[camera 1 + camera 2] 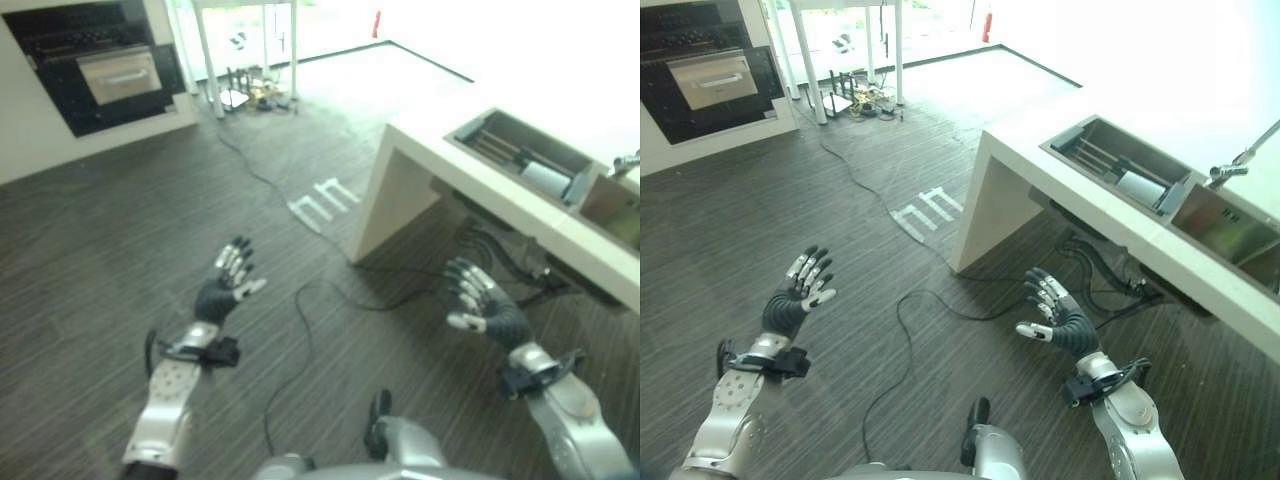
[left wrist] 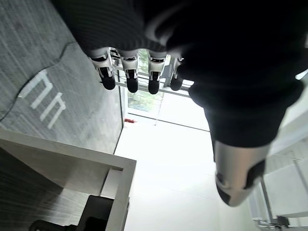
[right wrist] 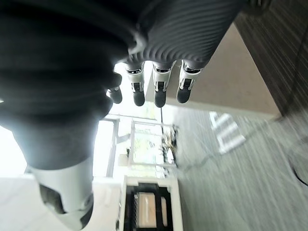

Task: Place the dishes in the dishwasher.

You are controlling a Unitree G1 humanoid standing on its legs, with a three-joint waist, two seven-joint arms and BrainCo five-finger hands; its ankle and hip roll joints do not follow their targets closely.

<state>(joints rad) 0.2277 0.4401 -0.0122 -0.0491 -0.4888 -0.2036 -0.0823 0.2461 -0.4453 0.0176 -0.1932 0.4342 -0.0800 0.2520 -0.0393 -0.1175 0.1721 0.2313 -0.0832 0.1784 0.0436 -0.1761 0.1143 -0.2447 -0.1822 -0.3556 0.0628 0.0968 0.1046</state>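
Note:
My left hand (image 1: pixel 222 290) is held up over the dark striped floor at the lower left, fingers straight and spread, holding nothing. My right hand (image 1: pixel 490 310) hangs at the lower right beside the white counter (image 1: pixel 430 135), also open with nothing in it. In the left wrist view the fingers (image 2: pixel 127 72) point straight out; the right wrist view shows its fingers (image 3: pixel 159 86) the same way. A sink (image 1: pixel 1110 150) is sunk into the counter, with a pale dish-like item (image 1: pixel 1137 186) lying in it. A black built-in appliance (image 1: pixel 95 65) sits in the far left wall.
A tap (image 1: pixel 1230 168) stands behind a second basin (image 1: pixel 1230 225) at the right. White table legs with small clutter (image 1: pixel 250 90) stand at the back. White marks (image 1: pixel 322 200) are on the floor by the counter's end.

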